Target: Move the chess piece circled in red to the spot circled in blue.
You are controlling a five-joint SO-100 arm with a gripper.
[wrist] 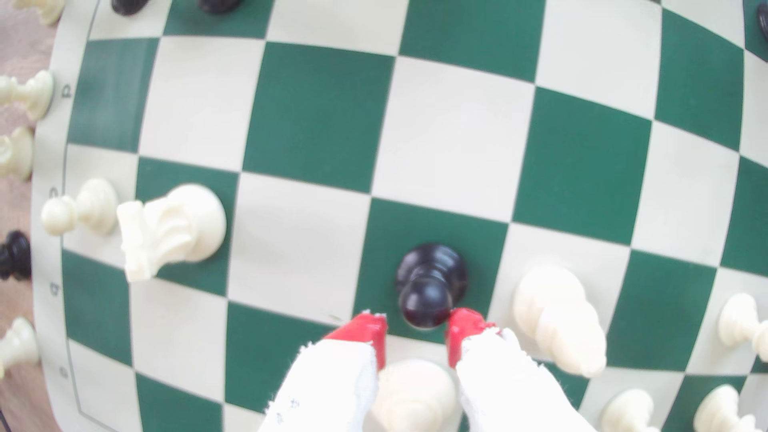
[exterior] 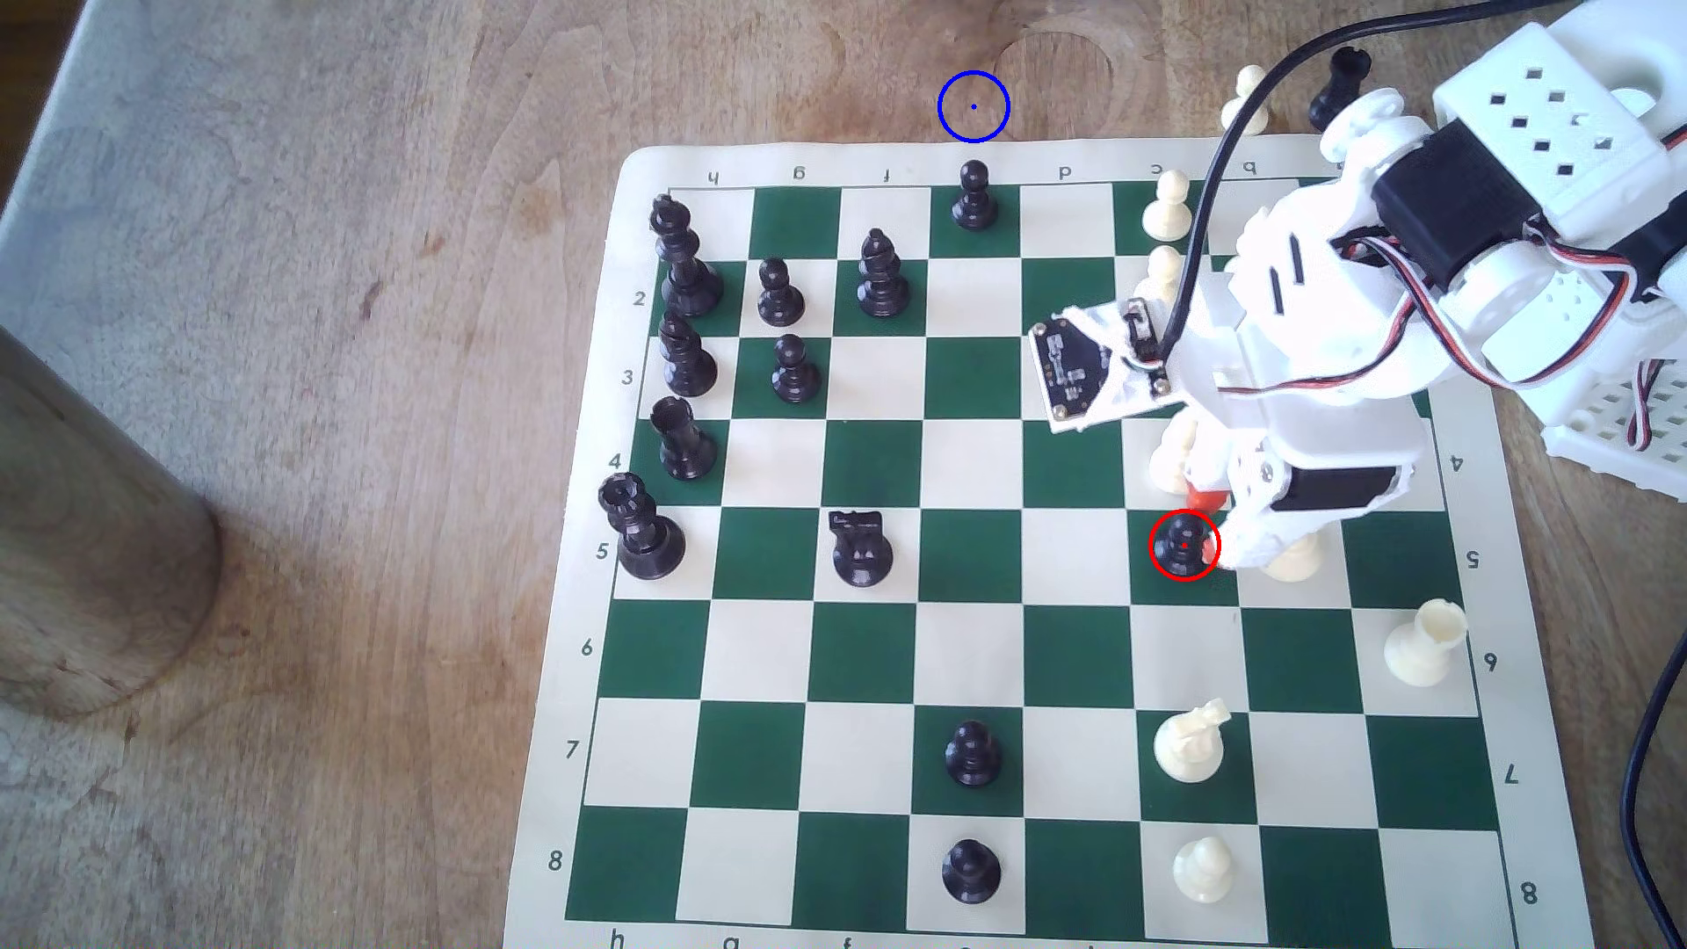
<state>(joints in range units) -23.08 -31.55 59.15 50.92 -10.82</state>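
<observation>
black pawn (exterior: 1183, 545) upright on a green square, lower right of centre in the exterior view, inside the red ring (exterior: 1184, 545). low in the wrist view, pawn (wrist: 430, 282) head just beyond the two red fingertips (wrist: 365, 328). gripper (wrist: 417, 328) spread, jaws just short of the ball head, contact on either side too close to call, nothing gripped for certain. blue-ringed spot (exterior: 973, 107) on bare wood at top centre of the exterior view, just beyond the board edge (exterior: 822, 155), well apart from the pawn. cream pieces near the gripper.
</observation>
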